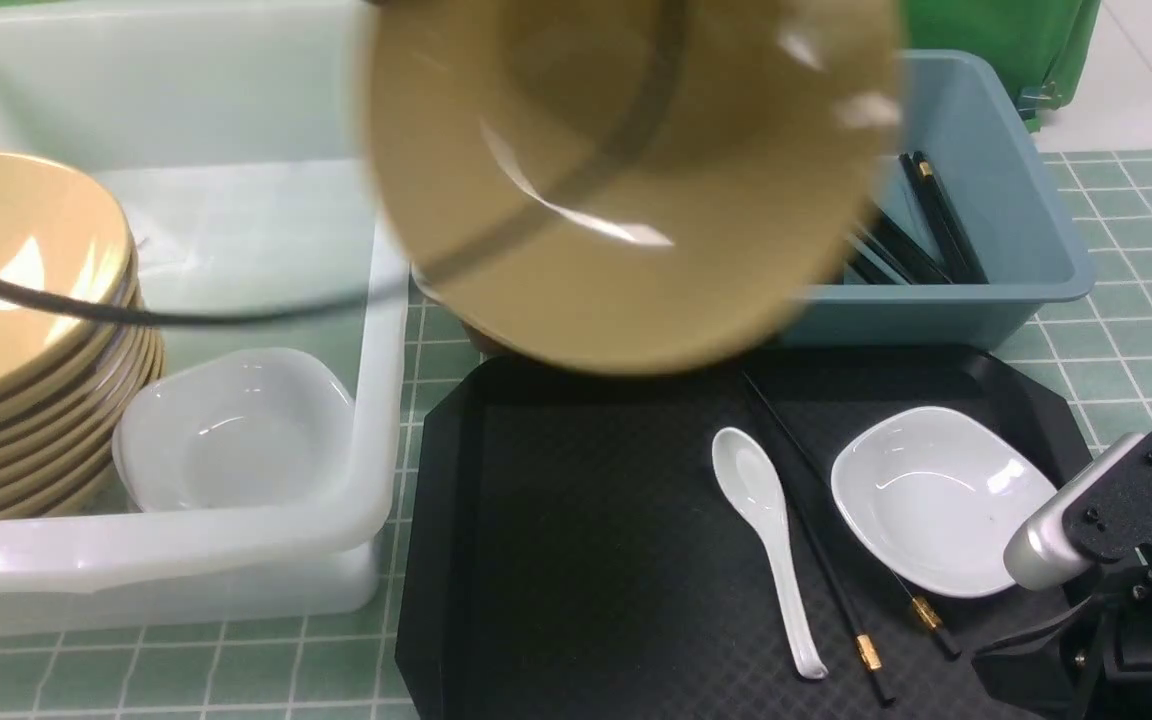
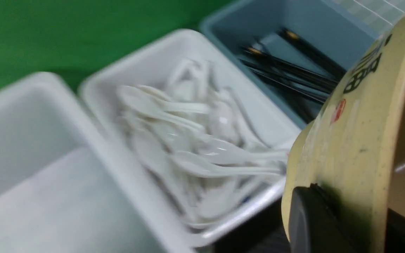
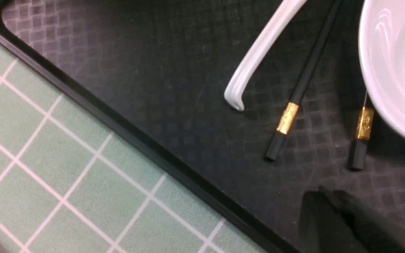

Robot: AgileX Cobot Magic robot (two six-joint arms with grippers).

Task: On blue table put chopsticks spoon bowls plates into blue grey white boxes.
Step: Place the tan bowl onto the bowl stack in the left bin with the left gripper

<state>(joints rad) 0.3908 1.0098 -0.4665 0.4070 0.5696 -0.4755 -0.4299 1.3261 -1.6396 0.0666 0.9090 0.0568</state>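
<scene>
My left gripper [image 2: 374, 225] is shut on the rim of a tan bowl [image 1: 626, 180], which hangs tilted and blurred above the gap between the boxes. The gripper itself is out of sight above the front view. On the black tray [image 1: 576, 540] lie a white spoon [image 1: 771, 530], two black chopsticks [image 1: 816, 530] and a white plate [image 1: 941, 495]. My right gripper [image 3: 325, 200] is shut and empty, low over the tray's near right corner, just short of the chopsticks' gold-banded ends [image 3: 287, 117].
The large translucent box [image 1: 376, 400] at left holds a stack of tan bowls [image 1: 26, 340] and a white plate [image 1: 236, 430]. The blue-grey box [image 1: 996, 170] holds black chopsticks [image 1: 926, 225]. A white box [image 2: 146, 56] between them holds several spoons. Grid-printed table [image 1: 1136, 300] surrounds everything.
</scene>
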